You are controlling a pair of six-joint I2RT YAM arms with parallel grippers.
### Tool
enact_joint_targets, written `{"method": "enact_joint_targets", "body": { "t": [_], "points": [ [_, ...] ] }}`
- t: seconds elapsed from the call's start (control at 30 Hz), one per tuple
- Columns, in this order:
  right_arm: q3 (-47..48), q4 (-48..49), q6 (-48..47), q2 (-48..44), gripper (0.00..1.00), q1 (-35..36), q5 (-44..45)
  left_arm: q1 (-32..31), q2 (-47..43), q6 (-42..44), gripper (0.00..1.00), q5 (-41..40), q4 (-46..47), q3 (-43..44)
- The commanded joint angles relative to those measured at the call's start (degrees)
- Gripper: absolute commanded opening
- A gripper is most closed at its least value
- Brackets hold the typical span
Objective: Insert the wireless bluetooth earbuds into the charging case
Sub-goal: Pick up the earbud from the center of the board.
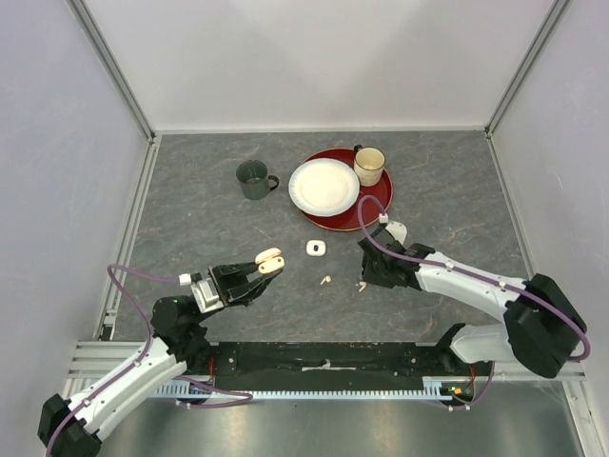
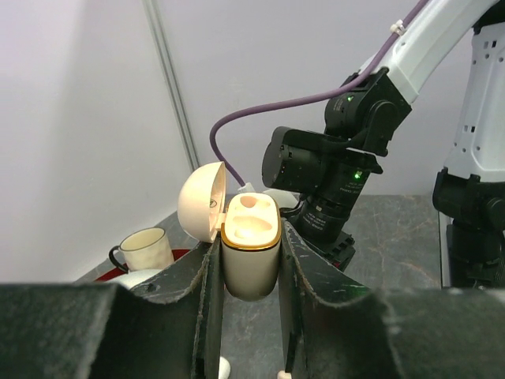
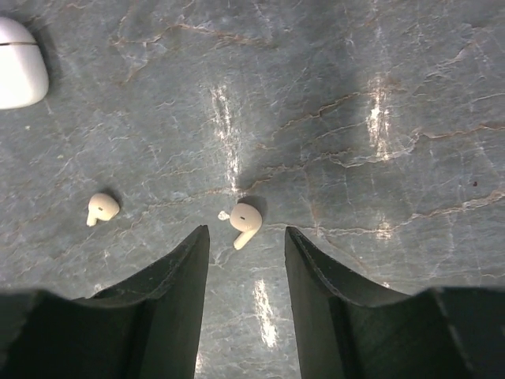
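The left fingers (image 2: 207, 288) are clamped on the lower body of the peach charging case (image 2: 250, 253). They hold it upright above the bench (image 1: 190, 209) at the lower left of the top view. Its lid (image 2: 200, 201) is flipped back and the gold-rimmed wells face up.

The right fingers (image 3: 188, 272) are down at the bench, right of centre, standing narrow but apart with nothing gripped. 1 peach earbud (image 3: 245, 221) lies at the mouth of the gap, its stem pointing in between the tips and touching neither. A 2nd peach earbud (image 3: 101, 208) lies to the left in the wrist view, and a closed white case (image 3: 17, 63) sits in the upper left corner.

The step in hand looks like picking up the 1st earbud. To do it well, I would:
- move the tips a little further forward so they bracket the bulb, not just the thin stem;
- hold them low against the bench and close slowly, since so small and rounded a piece may well roll or squirt out;
- lift straight up, so its orientation stays known for the matching well.
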Motion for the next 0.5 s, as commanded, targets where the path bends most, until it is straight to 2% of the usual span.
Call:
{"method": "enact_joint_targets", "body": {
  "t": [0.0, 0.47],
  "points": [
    [3.7, 0.2, 3.4, 4.0, 0.49, 0.8, 4.0, -0.4, -0.4, 4.5, 0.02, -0.6, -3.0, -1.4],
    [5.1, 1.5, 4.7, 8.4, 0.43, 2.0, 4.7, -0.4, 0.1, 4.5, 0.02, 0.0, -2.3, -1.7]
  ]
}}
